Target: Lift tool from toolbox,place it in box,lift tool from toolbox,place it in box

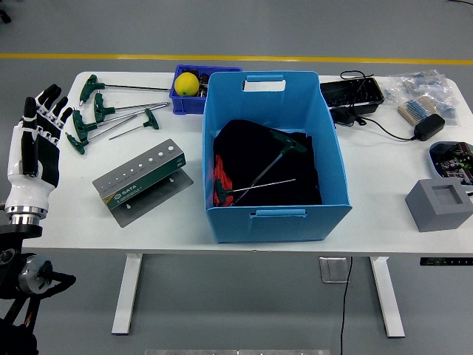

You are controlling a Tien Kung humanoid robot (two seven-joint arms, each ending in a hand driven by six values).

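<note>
Several green-handled T-handle hex keys (pixel 103 117) lie loose on the white table (pixel 384 214) at the back left. A grey metal tool holder (pixel 140 180) lies on its side in front of them. The large blue box (pixel 272 155) stands mid-table with black cloth inside and two green-handled keys (pixel 260 171) on it. My left hand (pixel 35 148) is raised at the table's left edge, left of the loose keys, with its fingers spread and holding nothing. My right hand is out of view.
A small blue bin (pixel 189 95) with a yellow ball (pixel 186 83) stands behind the box's left corner. A black tray (pixel 352 94), cables, a power adapter (pixel 429 126), bagged parts and a grey block (pixel 439 204) sit on the right.
</note>
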